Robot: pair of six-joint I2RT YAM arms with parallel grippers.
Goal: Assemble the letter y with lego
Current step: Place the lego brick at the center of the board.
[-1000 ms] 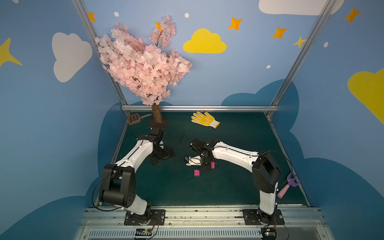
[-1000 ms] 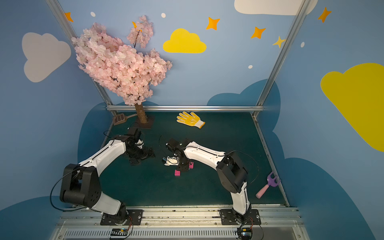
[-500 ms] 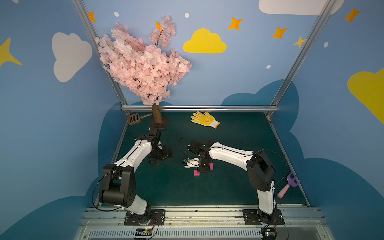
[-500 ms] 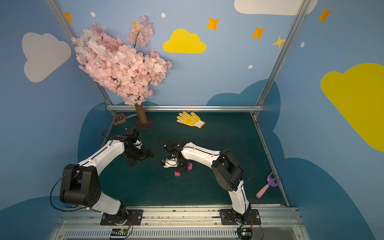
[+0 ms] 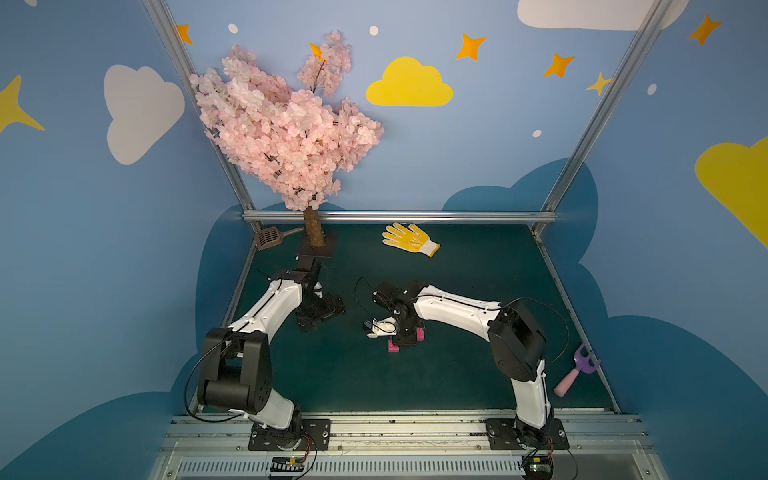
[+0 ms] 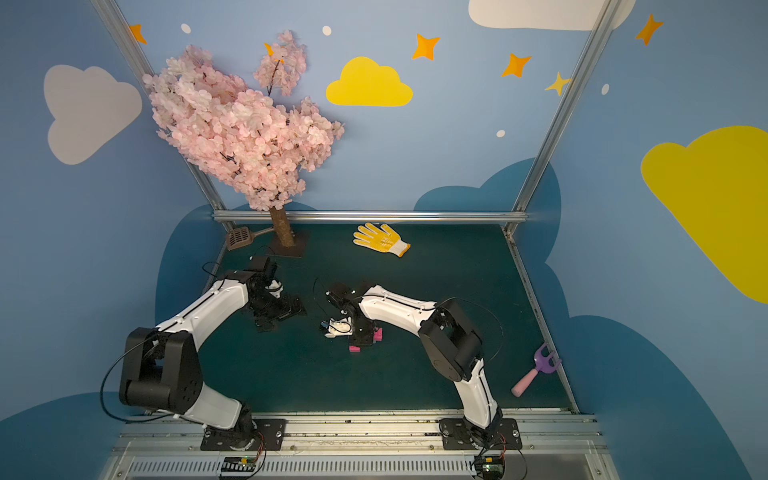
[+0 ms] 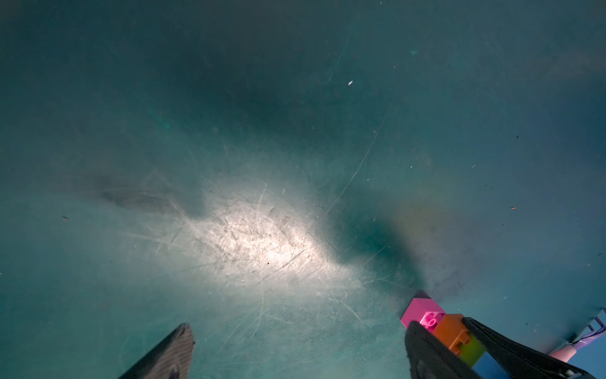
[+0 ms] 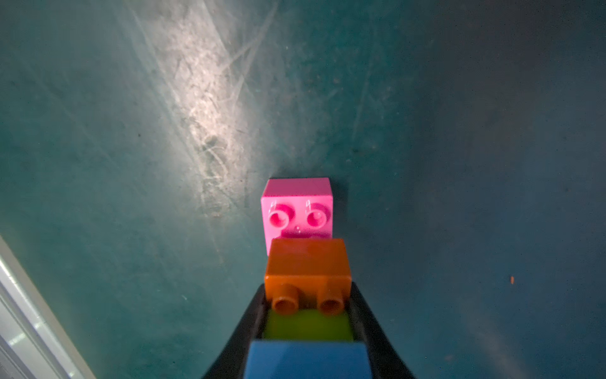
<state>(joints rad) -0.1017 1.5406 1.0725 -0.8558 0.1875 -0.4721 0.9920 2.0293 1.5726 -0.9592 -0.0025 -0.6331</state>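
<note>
Right gripper point(image 8: 308, 295) pinches the lego point(image 8: 306, 259) (apparently at the green brick point(image 8: 308, 325)).

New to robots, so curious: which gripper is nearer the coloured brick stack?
Right. The right gripper is shut on the brick stack, a finger on each side; the left gripper stands open to the stack's left, apart from it.
</note>
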